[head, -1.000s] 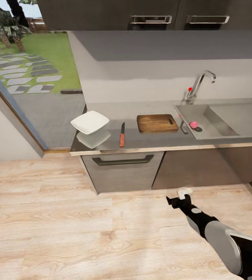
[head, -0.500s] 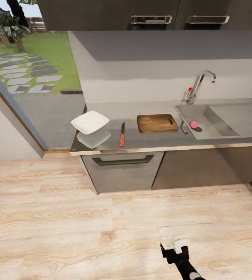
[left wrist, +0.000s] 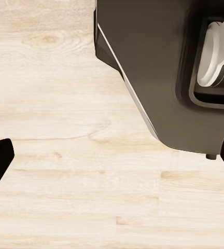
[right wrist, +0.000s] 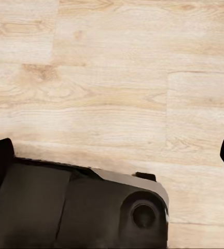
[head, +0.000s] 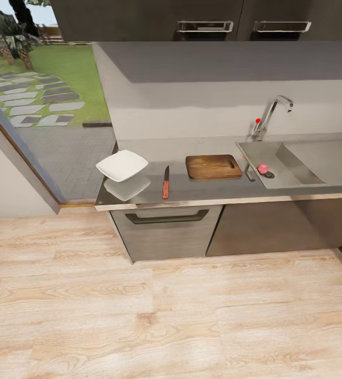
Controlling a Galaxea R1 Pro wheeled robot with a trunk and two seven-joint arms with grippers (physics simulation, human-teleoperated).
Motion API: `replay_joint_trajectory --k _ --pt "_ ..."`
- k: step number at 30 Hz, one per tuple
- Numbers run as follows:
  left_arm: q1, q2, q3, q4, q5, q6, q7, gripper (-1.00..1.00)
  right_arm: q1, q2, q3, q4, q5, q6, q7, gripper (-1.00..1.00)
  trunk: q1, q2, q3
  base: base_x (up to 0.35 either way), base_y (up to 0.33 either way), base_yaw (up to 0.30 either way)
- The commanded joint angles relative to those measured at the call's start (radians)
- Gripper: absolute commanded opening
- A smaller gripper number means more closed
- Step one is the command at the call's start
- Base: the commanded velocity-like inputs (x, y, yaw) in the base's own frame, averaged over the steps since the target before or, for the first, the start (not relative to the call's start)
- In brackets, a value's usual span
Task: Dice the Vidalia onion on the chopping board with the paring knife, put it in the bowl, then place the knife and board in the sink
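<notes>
A small pinkish onion (head: 263,168) lies by the drain in the grey sink (head: 297,164), under the chrome tap (head: 270,117). Left of the sink, the dark wooden chopping board (head: 213,166) rests flat on the countertop (head: 202,192). Further left lies the paring knife (head: 165,182), red-brown handle toward me. The white square bowl (head: 121,165) stands at the counter's left end. My left gripper (left wrist: 112,158) and right gripper (right wrist: 112,153) hang open over the wooden floor, holding nothing, far from the counter.
Dark cabinet fronts with a bar handle (head: 166,216) stand under the counter, and wall cabinets (head: 202,21) hang above it. A glass wall (head: 39,105) on the left looks onto a garden. Light wooden floor (head: 165,316) stretches between me and the counter. My dark base (right wrist: 75,212) sits below the right gripper.
My right arm has dropped down and back, leaving the head view. The counter, sink and their things have not moved.
</notes>
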Motion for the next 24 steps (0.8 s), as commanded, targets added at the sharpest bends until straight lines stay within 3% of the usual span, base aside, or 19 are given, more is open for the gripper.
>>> replay_joint_trajectory --k 1,5,11,18,19,24 --pt "0.001 0.0 0.0 -0.002 0.0 -0.001 0.003 1.0 0.034 0.009 -0.01 0.001 0.009 -0.036 -0.002 1.0 0.001 -0.002 -0.001 0.0 0.0 0.0" --pt "0.001 0.0 0.0 -0.002 0.001 -0.001 0.003 1.0 0.111 0.022 -0.01 0.001 0.009 -0.121 -0.004 1.0 0.001 -0.002 -0.001 0.0 0.0 0.0" --pt "0.001 0.0 0.0 -0.001 0.0 -0.001 0.003 1.0 0.256 0.044 -0.011 0.0 0.009 -0.126 -0.013 1.0 0.001 -0.002 -0.001 0.0 0.0 0.0" --pt "-0.003 -0.002 0.0 -0.002 0.001 0.001 0.008 1.0 0.289 0.027 -0.023 -0.044 0.006 -0.126 -0.179 1.0 0.001 -0.002 -0.001 0.0 0.0 0.0" --pt "-0.02 -0.002 0.0 -0.002 0.002 0.007 0.011 1.0 0.291 0.021 -0.024 -0.117 0.005 -0.126 -0.204 1.0 0.001 -0.002 -0.001 0.0 0.0 0.0" --pt "-0.08 -0.002 0.0 -0.007 -0.001 0.08 0.013 1.0 0.292 0.024 -0.024 -0.345 0.004 0.069 -0.211 1.0 0.001 -0.002 -0.001 0.0 0.0 0.0"
